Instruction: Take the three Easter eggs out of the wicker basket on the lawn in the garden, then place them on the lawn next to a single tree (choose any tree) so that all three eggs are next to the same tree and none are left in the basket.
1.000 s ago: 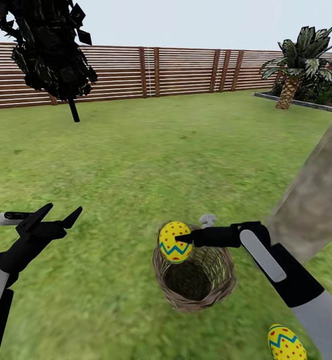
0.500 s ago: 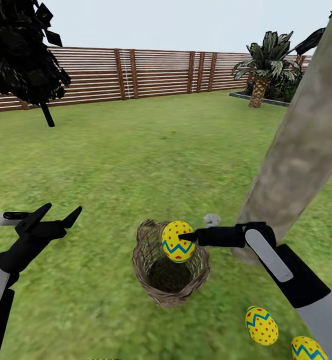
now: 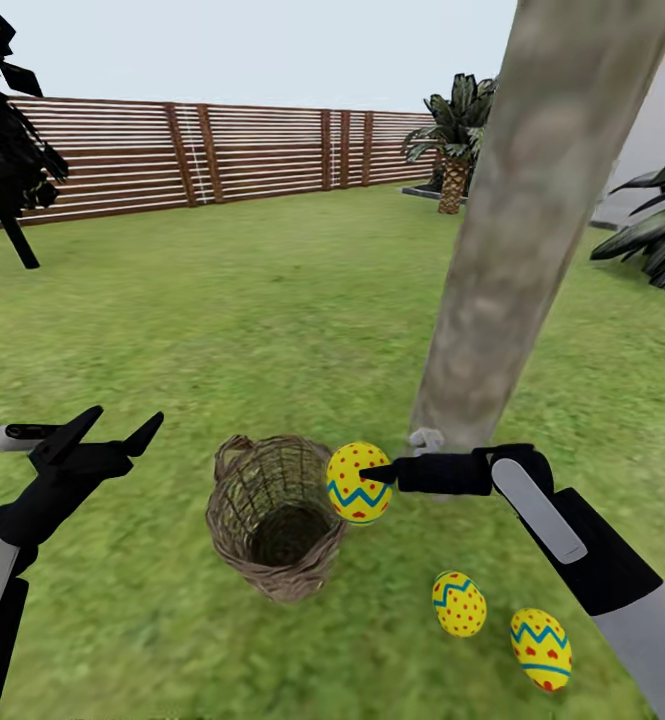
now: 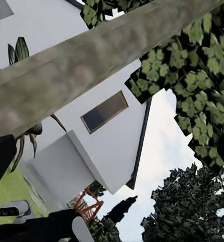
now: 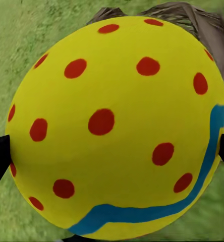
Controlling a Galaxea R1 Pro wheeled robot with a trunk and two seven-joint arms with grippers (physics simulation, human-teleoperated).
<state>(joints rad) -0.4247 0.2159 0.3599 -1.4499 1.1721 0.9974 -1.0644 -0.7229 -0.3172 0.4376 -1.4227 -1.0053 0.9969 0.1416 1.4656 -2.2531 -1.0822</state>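
Left gripper [image 3: 112,428] agape — right gripper [image 3: 372,475] clamped.

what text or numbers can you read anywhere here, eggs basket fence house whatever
No words, numbers or brand marks can be read anywhere.
Held egg in the right gripper: blue zigzag and red dots, a pattern, not text.
Two eggs on the lawn: same pattern.
Wicker basket, fence, tree trunk, house wall: unmarked.
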